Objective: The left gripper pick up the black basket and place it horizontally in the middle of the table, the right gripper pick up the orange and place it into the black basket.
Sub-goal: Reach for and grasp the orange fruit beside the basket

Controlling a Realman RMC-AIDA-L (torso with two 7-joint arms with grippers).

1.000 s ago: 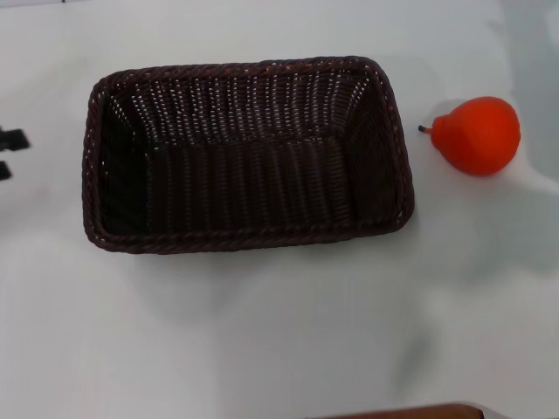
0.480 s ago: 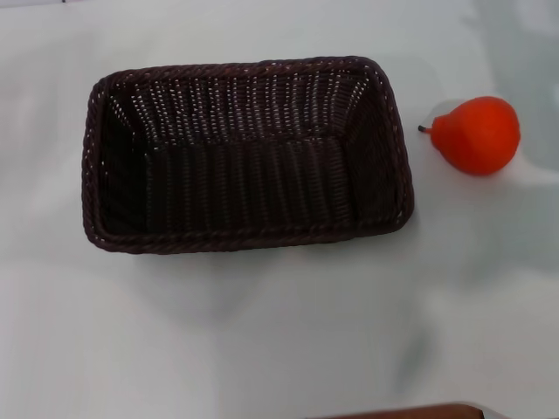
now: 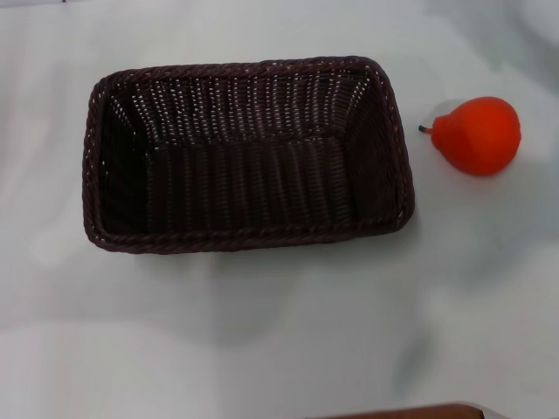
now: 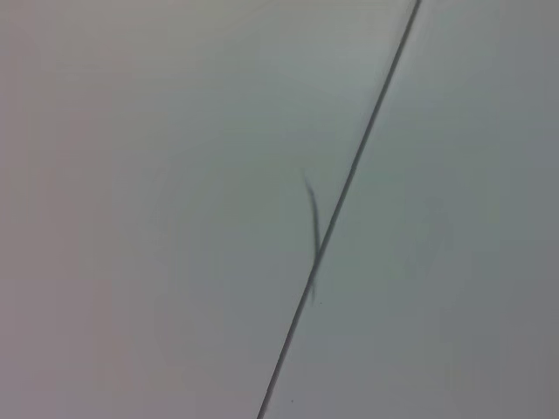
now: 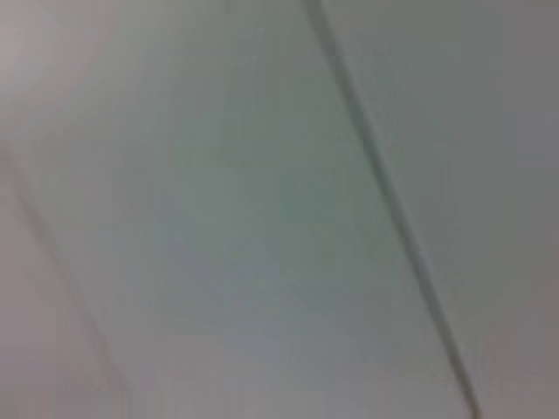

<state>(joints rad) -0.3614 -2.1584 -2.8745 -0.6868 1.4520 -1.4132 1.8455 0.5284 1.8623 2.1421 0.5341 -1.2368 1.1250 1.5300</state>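
Note:
The black basket (image 3: 247,154) lies lengthwise across the middle of the white table (image 3: 262,332) in the head view, open side up and empty. The orange (image 3: 478,135), a glossy orange-red pear-shaped fruit with a short dark stem pointing toward the basket, lies on the table to the right of the basket, apart from it. Neither gripper shows in any view. The left wrist view and the right wrist view show only a plain pale surface with a thin dark line across it.
A brown edge (image 3: 410,411) shows at the bottom of the head view. Bare white tabletop lies in front of the basket and to its left.
The left gripper, seen at the left edge one second ago, has withdrawn out of view. The basket and the orange have not moved.

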